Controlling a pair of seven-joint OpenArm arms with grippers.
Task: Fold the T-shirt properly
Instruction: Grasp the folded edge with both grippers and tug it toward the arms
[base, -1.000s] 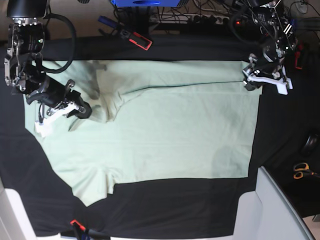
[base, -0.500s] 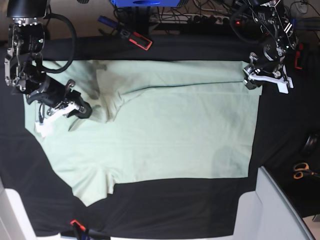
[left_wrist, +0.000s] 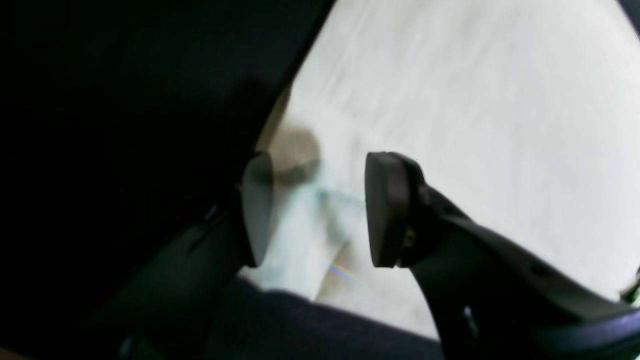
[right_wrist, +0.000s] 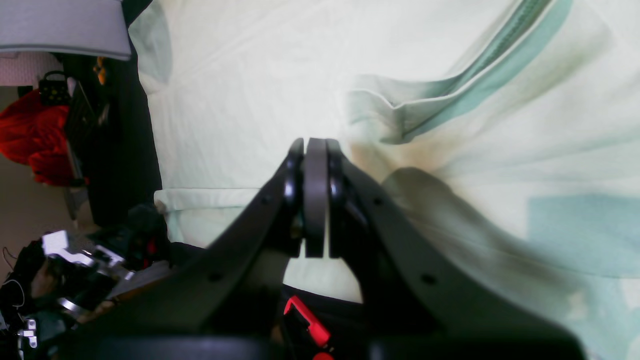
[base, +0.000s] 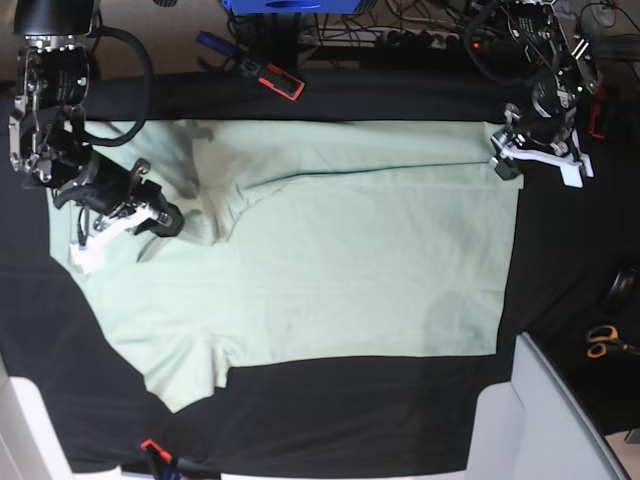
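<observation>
The pale green T-shirt (base: 350, 260) lies spread flat on the black table (base: 350, 420), with one sleeve folded in near the top left. In the base view my left gripper (base: 503, 160) sits at the shirt's top right corner. The left wrist view shows that left gripper (left_wrist: 317, 210) open, its pads (left_wrist: 380, 210) wide apart over the shirt's edge (left_wrist: 475, 100). My right gripper (base: 170, 222) hovers over the shirt's left part beside the folded sleeve. In the right wrist view the right gripper (right_wrist: 315, 150) is shut, tips over the cloth (right_wrist: 250, 75) near a raised fold; no fabric shows between the pads.
Orange-handled scissors (base: 603, 342) lie at the right edge. A red and black tool (base: 272, 78) and cables (base: 420, 35) sit behind the table. A grey-white bin (base: 545, 420) stands at the lower right, a small red clip (base: 152, 448) at the lower left.
The left arm's gripper has shifted slightly up and to the right at the shirt's corner in the base view. The right arm and the shirt have not moved.
</observation>
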